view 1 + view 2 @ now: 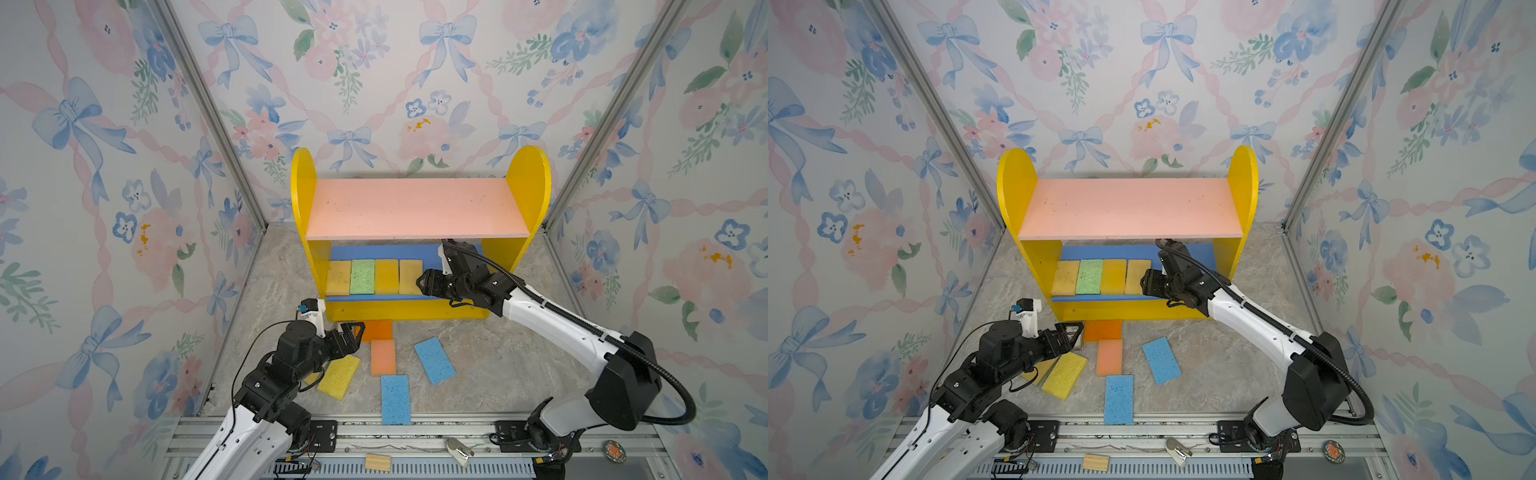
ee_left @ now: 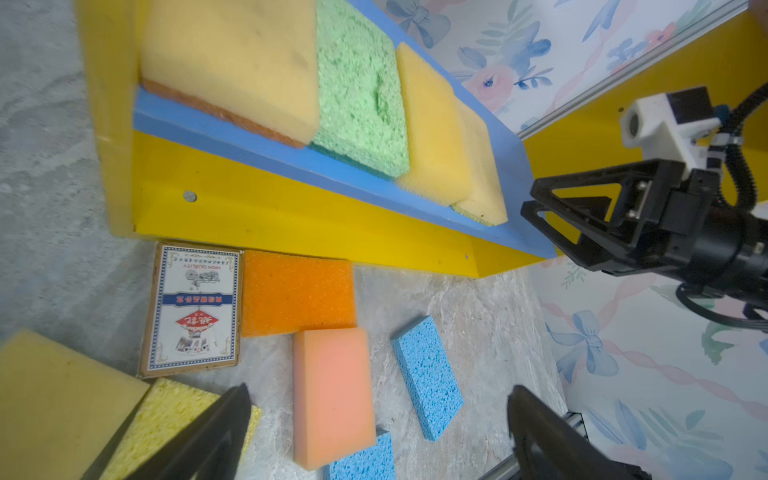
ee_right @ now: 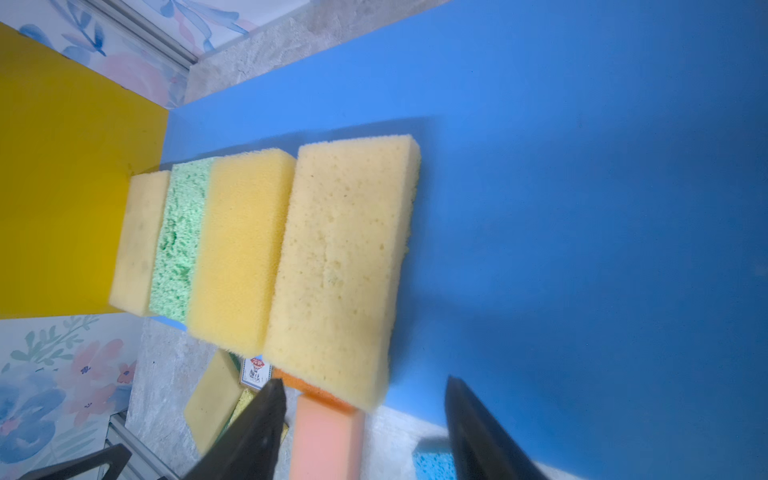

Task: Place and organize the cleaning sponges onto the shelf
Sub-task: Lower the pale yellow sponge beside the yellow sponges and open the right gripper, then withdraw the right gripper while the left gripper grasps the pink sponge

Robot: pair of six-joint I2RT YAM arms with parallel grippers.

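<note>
The right tool point(image 1: 424, 286) sits at the mouth of the shelf's point(image 1: 528, 178) lower tier, centre-right in both top views. Its jaws stand apart with nothing between them. In the right wrist view the pale yellow sponge point(image 3: 345, 266) lies free just ahead of the fingertips. That sponge ends a row of four lying flat and edge to edge on the blue lower board point(image 3: 582, 208). Beyond it come the deeper yellow sponge point(image 1: 386, 276), the green sponge point(image 1: 362, 276) and the end sponge point(image 1: 338, 277), which is against the left side panel. Packing from that end keeps the right part of the board bare, probably as room for more. The pink upper board point(image 1: 415, 208) carries nothing.

The left tool point(image 1: 353, 332) hovers well above the worktop in front of the shelf, lower centre-left, with its jaws spread wide and empty, seemingly ready to take a loose sponge. Under it lies the printed card box point(image 2: 193, 305), touching the orange sponge point(image 2: 297, 293); a grab there could catch the box by mistake. Also on the worktop point(image 1: 498, 365) are the peach sponge point(image 1: 382, 357), two blue sponges point(image 1: 434, 360) point(image 1: 395, 399), the bright yellow sponge point(image 1: 338, 377) and the mustard sponge point(image 1: 1040, 370), which is partly under the left arm.
</note>
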